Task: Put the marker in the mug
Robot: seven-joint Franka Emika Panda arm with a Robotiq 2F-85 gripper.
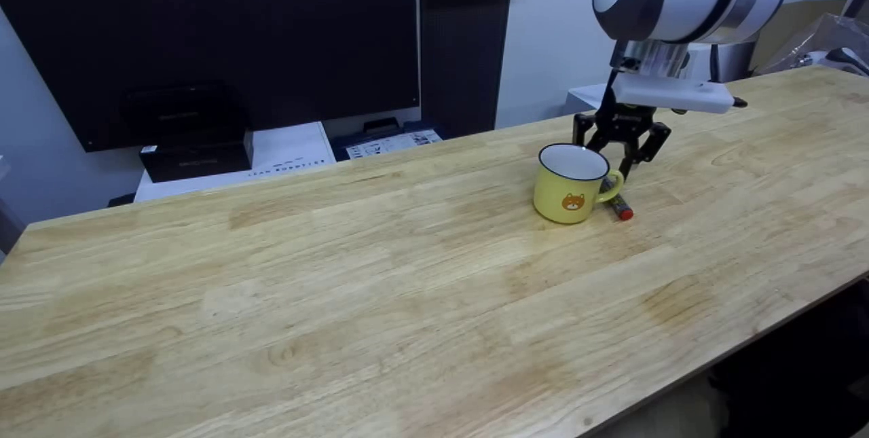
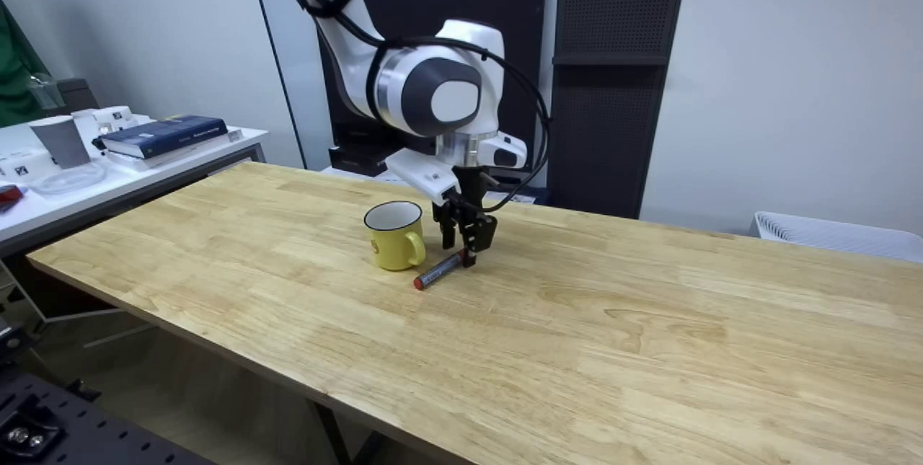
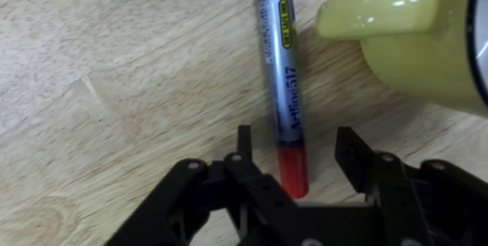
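Wrist view: fingers (image 3: 352, 162) apart, marker (image 3: 284, 86) between at one end; off-centre grip could let it tilt on lift; in an exterior view, marker flat on worktop (image 2: 613, 350), beside mug (image 2: 391, 243); in an exterior view, handle (image 1: 619, 182) hides part of it; sideways drift could knock mug.

Mug (image 3: 415, 66), handle (image 3: 373, 13) toward marker (image 3: 286, 86), stands close beside hand (image 3: 294, 143); opposite side, free tabletop (image 3: 133, 93).

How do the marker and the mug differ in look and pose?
The marker lies flat; the mug stands upright. The marker is grey with red ends; the mug is yellow, white inside. The marker bears lettering; the mug shows an orange animal face. Both rest on the wooden table.
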